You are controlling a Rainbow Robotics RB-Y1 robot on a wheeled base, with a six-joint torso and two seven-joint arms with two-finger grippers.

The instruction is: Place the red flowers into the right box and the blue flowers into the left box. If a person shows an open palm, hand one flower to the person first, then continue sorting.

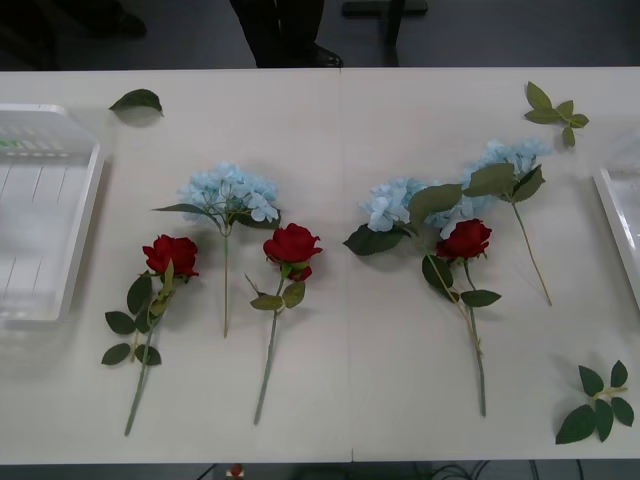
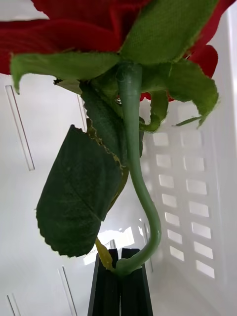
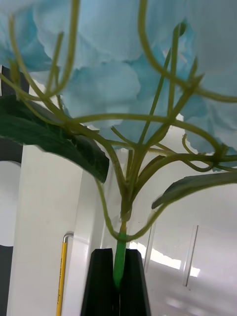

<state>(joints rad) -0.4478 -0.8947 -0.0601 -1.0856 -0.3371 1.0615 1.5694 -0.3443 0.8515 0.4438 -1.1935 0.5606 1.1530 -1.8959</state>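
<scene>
White table (image 1: 340, 420) spans the front view, a seam running down its middle; beyond the far edge, dark floor (image 1: 500, 40) and a black stand's base (image 1: 385, 8)

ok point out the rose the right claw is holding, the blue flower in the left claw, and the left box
red rose (image 2: 131, 148), right wrist view, on its green stem below the bloom
blue flower (image 3: 118, 89), left wrist view, on the pale petals
left box (image 1: 88, 215), front view, on its right rim

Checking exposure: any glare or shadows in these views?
Front view: faint shadows under red fabric roses. Right wrist view: right gripper's red rose backlit by white slotted plastic tray. Left wrist view: glare patches on white surface behind left gripper's pale blue hydrangea cluster.
</scene>
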